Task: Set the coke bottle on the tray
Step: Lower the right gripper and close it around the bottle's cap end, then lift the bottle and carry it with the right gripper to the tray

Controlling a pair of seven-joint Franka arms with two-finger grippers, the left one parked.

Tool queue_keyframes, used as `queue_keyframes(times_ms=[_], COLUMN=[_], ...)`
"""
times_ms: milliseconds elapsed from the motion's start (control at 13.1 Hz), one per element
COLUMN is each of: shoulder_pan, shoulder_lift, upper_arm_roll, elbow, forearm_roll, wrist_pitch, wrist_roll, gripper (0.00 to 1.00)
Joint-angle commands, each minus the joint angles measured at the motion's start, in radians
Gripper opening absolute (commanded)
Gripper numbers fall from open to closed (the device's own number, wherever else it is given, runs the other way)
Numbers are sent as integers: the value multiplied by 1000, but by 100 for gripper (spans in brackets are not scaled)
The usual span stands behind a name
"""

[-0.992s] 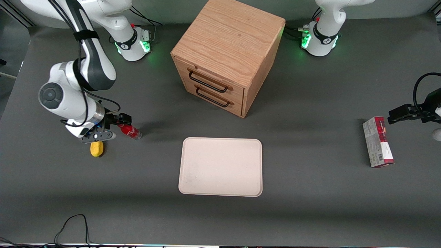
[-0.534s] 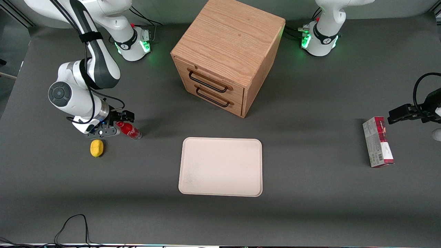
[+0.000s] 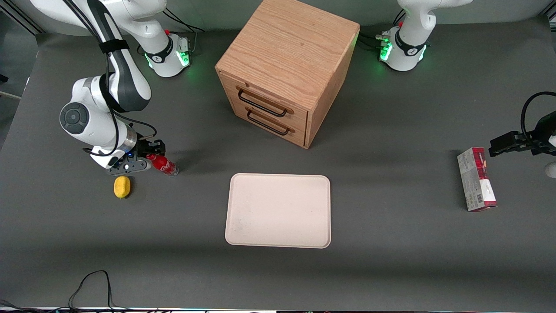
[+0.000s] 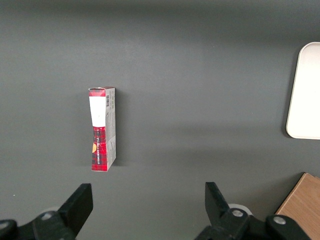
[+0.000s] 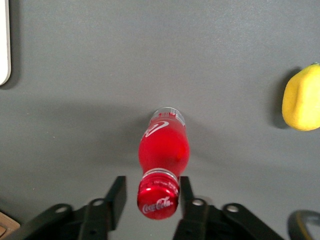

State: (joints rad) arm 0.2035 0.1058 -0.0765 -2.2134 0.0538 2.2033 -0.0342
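The coke bottle (image 3: 164, 165), small and red with a red cap, stands on the dark table toward the working arm's end, well apart from the tray (image 3: 278, 211). My right gripper (image 3: 150, 157) is at the bottle's cap. In the right wrist view the gripper (image 5: 152, 182) is open with one finger on each side of the cap of the bottle (image 5: 164, 150). One finger is close against the cap and the other stands a little off it. The cream-white tray holds nothing; its edge shows in the right wrist view (image 5: 3, 40).
A yellow lemon (image 3: 122, 187) lies beside the bottle, nearer the front camera; it also shows in the right wrist view (image 5: 302, 97). A wooden drawer cabinet (image 3: 286, 65) stands farther back than the tray. A red-and-grey carton (image 3: 476, 179) lies toward the parked arm's end.
My gripper has moved away from the front camera, off the lemon, and now has its fingers on either side of the bottle's cap. The bottle has not moved.
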Motion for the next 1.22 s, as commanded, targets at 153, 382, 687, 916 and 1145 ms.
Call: queue_keyframes(times_ms=[153,382,687,916,1145], shoulder_pan=[2,0,-9,-9,-18], shoulder_lift=[-21,-21,17,104,211], upper_arm_roll=[-8,-11,-11,-11,-12], elbow=[-25,13,319,658,999], forearm_roll=[-14,-14,-11,-2,-2], wrist_pitch=[10,4,-308,-592,-877], wrist_roll=[-21,-18,-15,-4,0], gripper=[0,0,0,0,0])
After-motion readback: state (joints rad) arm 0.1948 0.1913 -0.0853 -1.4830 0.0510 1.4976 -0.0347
